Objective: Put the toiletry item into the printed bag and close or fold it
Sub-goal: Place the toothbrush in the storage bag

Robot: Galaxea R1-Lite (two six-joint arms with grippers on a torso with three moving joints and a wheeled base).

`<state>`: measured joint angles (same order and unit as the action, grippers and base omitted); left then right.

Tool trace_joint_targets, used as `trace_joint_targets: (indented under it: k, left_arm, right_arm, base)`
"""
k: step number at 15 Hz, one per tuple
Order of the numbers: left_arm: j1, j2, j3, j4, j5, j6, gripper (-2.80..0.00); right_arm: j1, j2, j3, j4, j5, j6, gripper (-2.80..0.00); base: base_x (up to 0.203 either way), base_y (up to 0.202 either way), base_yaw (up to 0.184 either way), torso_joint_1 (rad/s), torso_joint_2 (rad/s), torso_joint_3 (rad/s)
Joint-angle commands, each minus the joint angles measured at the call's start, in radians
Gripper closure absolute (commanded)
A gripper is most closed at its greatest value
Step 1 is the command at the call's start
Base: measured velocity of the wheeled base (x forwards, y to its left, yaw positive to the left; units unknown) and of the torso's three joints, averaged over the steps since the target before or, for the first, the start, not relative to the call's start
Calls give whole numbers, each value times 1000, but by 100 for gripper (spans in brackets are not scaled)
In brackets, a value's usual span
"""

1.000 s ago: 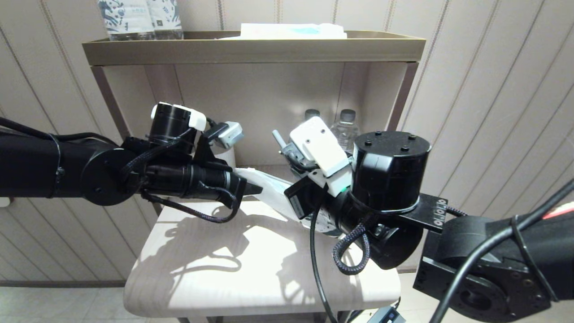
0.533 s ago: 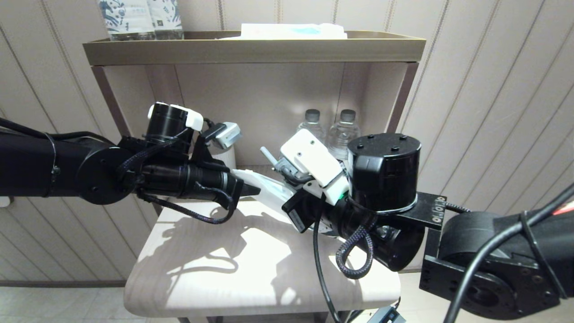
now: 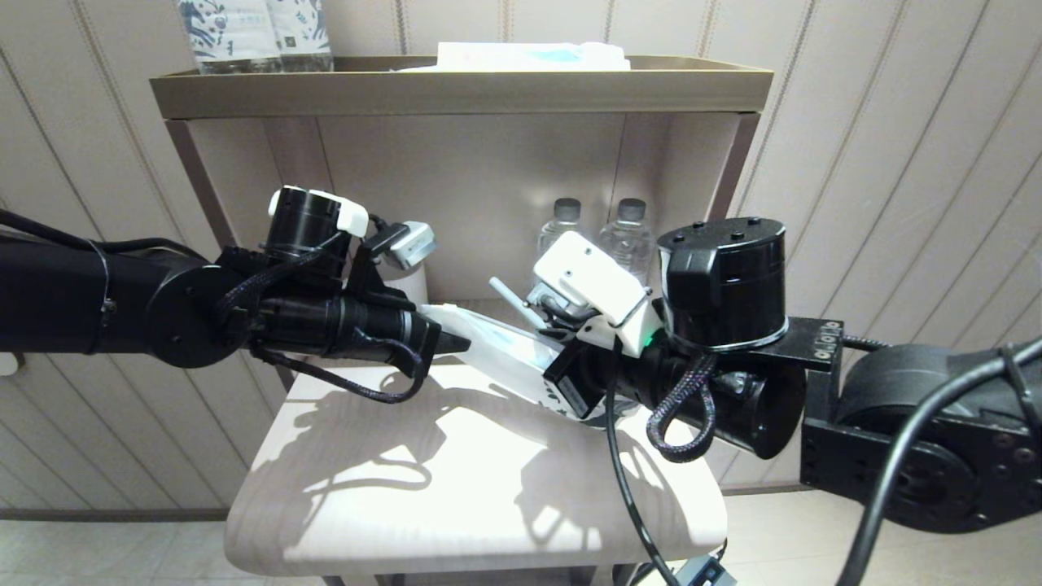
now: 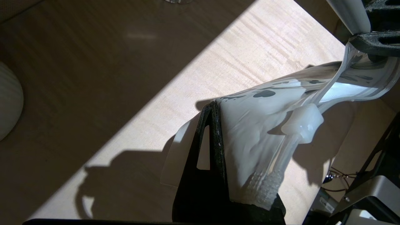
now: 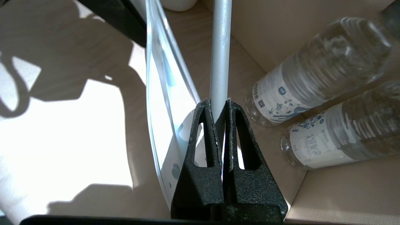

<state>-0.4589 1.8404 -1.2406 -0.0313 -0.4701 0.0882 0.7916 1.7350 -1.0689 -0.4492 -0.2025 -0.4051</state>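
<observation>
Gripping one printed bag [image 3: 488, 346], left claw [image 3: 456, 343] clamps; right claw [image 5: 220, 107] pinches one toothbrush [image 5: 220, 47].

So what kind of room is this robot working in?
Probably a hotel room: a small stand with complimentary water bottles in its niche, a wrapped amenity pack on the top tray, and panelled walls behind.

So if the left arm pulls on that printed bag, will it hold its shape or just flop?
Probably flop: the printed bag sags and curls between the left gripper and the right gripper. It looks thin, likely light. Its glossy film may slip, and the toothbrush isn't inside to stiffen it.
</observation>
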Motion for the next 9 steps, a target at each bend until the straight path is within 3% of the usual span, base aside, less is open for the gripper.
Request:
trace_joint_targets:
  k: [1, 9]
  left_arm:
    - [0, 3, -2, -1, -2, 1, 0]
    - [8, 8, -7, -1, -3, 1, 0]
  right_arm:
    - [-14, -23, -7, 54, 36, -3, 0]
    - [-21, -48, -47, 222, 137, -1, 0]
  base:
    - [0, 0, 0, 0, 0, 0]
    - [0, 0, 0, 0, 0, 0]
